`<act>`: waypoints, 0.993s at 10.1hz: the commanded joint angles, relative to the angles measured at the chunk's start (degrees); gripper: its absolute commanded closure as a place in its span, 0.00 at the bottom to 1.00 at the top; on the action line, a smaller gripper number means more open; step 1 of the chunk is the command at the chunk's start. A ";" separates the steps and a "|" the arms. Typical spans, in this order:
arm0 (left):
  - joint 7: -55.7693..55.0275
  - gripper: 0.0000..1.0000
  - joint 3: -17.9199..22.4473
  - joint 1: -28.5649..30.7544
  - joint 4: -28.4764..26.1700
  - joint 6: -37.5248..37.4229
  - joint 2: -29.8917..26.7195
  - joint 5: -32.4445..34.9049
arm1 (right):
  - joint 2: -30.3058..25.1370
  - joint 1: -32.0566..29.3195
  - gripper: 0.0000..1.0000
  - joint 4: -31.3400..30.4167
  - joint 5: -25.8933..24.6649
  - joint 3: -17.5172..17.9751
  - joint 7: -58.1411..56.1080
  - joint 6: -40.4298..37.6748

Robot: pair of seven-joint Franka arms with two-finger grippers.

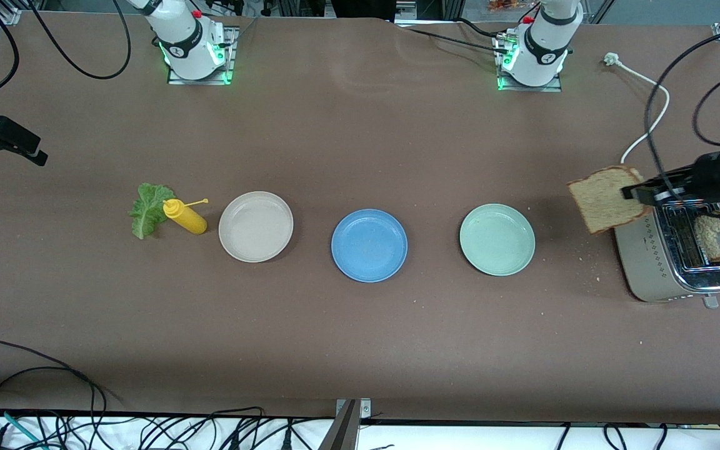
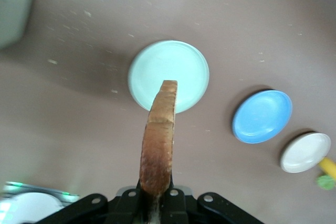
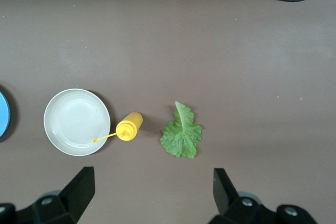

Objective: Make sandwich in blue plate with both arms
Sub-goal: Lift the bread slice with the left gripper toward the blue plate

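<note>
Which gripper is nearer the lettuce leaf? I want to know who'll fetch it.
Right. The right gripper, open, hangs over the lettuce leaf; the left gripper holds a toast slice beside the toaster.

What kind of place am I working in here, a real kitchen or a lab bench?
Most likely a lab bench staged as a kitchen: two arm bases bolted to a brown-covered table, loose cables along its edge, and a toaster beside three bare plates, the blue plate in the middle.
</note>
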 commanded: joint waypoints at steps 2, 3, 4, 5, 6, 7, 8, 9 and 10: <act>-14.69 1.00 -11.28 0.76 -12.48 18.71 -0.71 -5.18 | -0.29 -0.03 0.00 0.66 0.27 -0.01 0.69 -1.07; -18.64 1.00 -14.97 0.67 -16.26 25.99 -0.71 -5.18 | -0.29 -0.03 0.00 0.66 0.09 0.16 0.69 -0.98; -22.51 1.00 -18.75 0.50 -19.69 33.81 -0.36 -5.18 | -0.29 -0.03 0.00 0.66 0.18 0.16 0.69 -0.98; -25.59 1.00 -20.27 -1.76 -22.68 41.20 -0.10 -5.10 | -0.29 -0.03 0.00 0.66 0.18 0.08 0.69 -0.98; -28.23 1.00 -20.19 -5.62 -24.45 47.54 0.60 -4.83 | -0.29 -0.03 0.00 0.66 0.18 0.08 0.69 -0.98; -30.52 1.00 -20.11 -8.61 -25.17 52.82 2.26 -4.31 | -0.29 -0.03 0.00 0.66 0.18 0.08 0.69 -0.98; -32.20 1.00 -19.84 -11.60 -25.26 57.66 4.45 -4.22 | -0.29 -0.03 0.00 0.66 0.18 0.08 0.69 -0.98; -33.43 1.00 -19.58 -13.81 -25.35 62.06 6.65 -3.78 | -0.29 -0.03 0.00 0.66 0.18 0.08 0.69 -0.98; -34.84 1.00 -19.49 -15.66 -25.26 65.93 8.76 -2.47 | -0.29 -0.03 0.00 0.66 0.18 0.08 0.69 -0.98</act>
